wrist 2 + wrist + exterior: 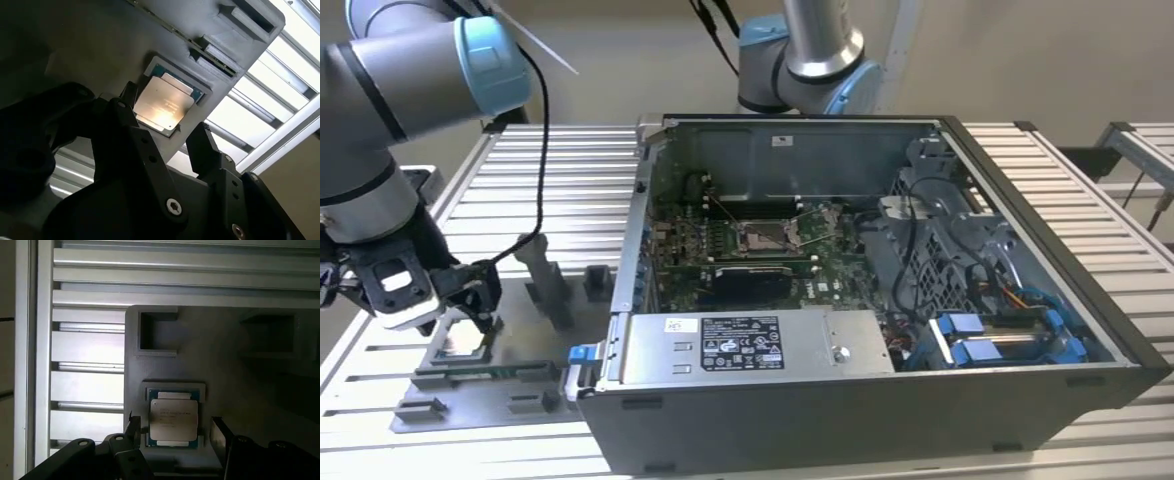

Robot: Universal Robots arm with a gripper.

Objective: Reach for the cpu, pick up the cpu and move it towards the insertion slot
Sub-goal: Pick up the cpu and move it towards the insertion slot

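A slatted metal worktop (547, 190) carries an open computer case and, towards the exterior view's left, a grey fixture plate. The hand (175, 427) hangs low over that plate with its jaws wide apart. In both wrist views its two dark fingers (218, 432) stand one on each side of the cpu (173, 420), and a gap shows between each finger and the chip's edge, so nothing is gripped. The cpu lies flat in a shallow square pocket of the fixture plate (507, 385), with its pale metal face up and a thin green border around it. A square recess (157, 332) is sunk in the same plate near the cpu's pocket.

In the exterior view the arm (387, 90) comes down from the upper left to the hand. Upright grey posts (540, 280) rise from the plate between the hand and the case (854, 420). The insertion slot (767, 235) lies inside the case on the green board, well apart from the hand, its metal frame around a dark centre. A silver power supply (747, 345) sits along the case's near wall, between the slot and the camera.
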